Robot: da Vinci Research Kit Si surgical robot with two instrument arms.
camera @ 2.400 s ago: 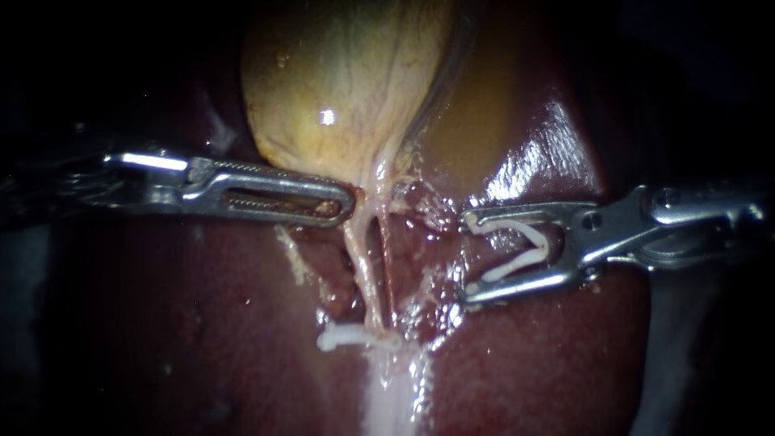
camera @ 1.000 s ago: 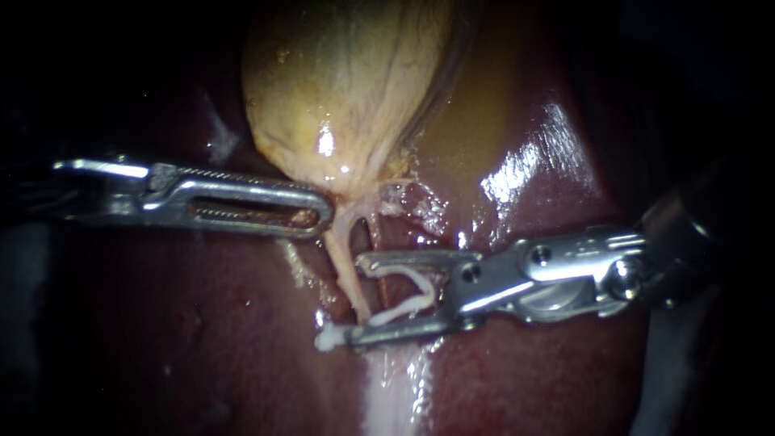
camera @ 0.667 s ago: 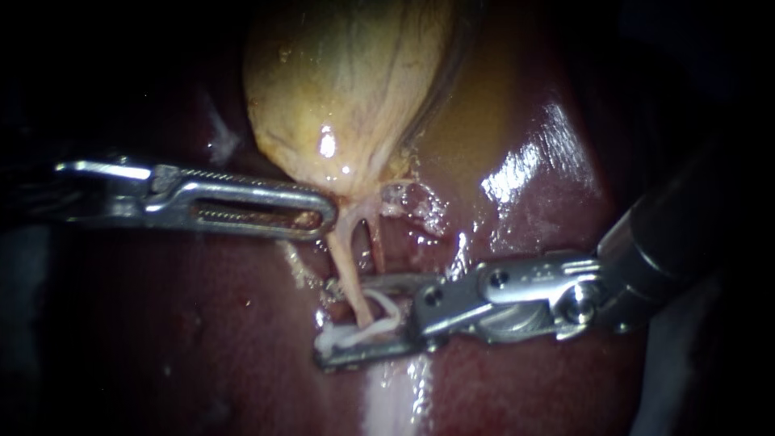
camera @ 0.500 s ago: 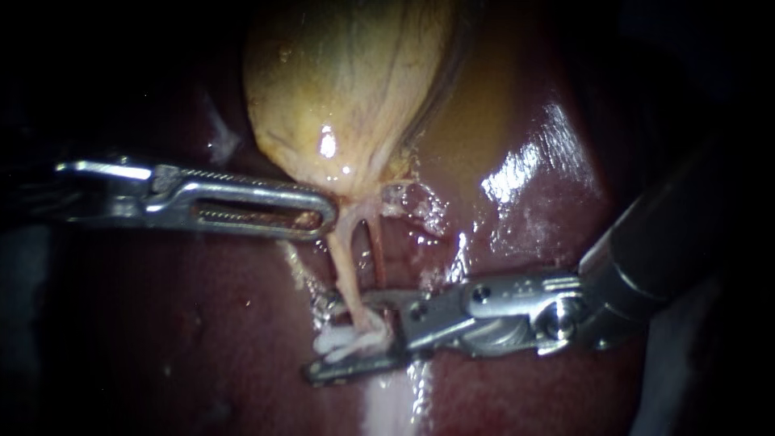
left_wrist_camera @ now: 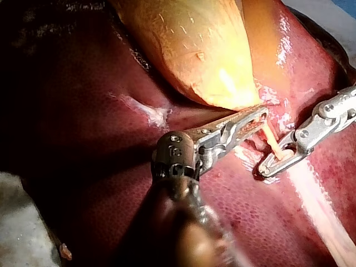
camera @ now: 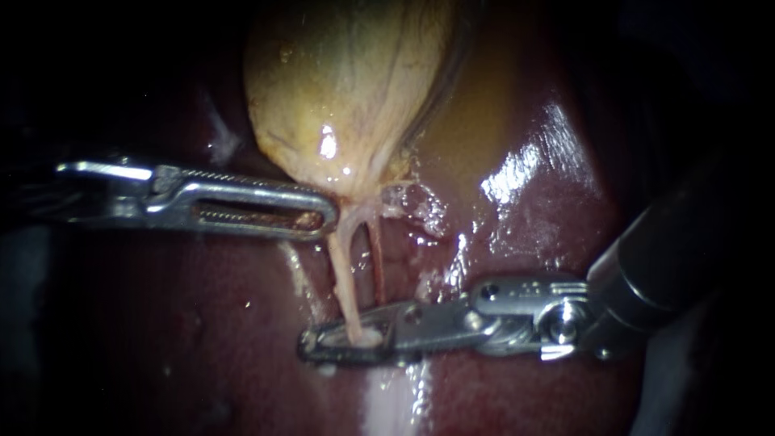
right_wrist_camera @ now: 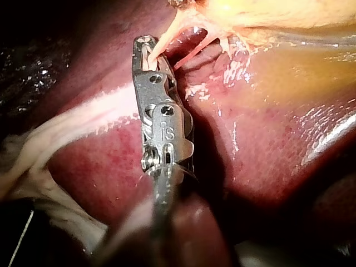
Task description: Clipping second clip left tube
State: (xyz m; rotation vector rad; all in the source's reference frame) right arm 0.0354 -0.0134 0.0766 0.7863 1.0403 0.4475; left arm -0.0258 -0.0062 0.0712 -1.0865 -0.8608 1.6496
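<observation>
Pale and taut, the left tube [camera: 343, 274] runs from the neck of the gallbladder [camera: 347, 89] toward the near side, over the dark red, wet liver [camera: 533, 242]. Just to its right a thinner, redder right tube [camera: 376, 270] runs alongside it, with a narrow gap between the two.

My right instrument [camera: 319, 347] comes in from the right, and its hand lies across the near end of the left tube. Both jaws are brought together on the tube, one from each side, with a white clip [camera: 365, 336] pressed between them where the tube passes through. The right tube reaches the far edge of that hand; I cannot tell whether it touches it.

My left instrument [camera: 319, 214] comes in level from the left. Its hand is closed on the tissue at the gallbladder's neck, just where the left tube begins, with only a thin line showing between its slotted jaws.

On my left wrist camera the left tube [left_wrist_camera: 272, 146] spans from the tip of my own hand to the right instrument [left_wrist_camera: 267, 167] ahead of it. On my right wrist camera the tube [right_wrist_camera: 162, 45] enters the closed hand partway along its jaws, behind the tip.
</observation>
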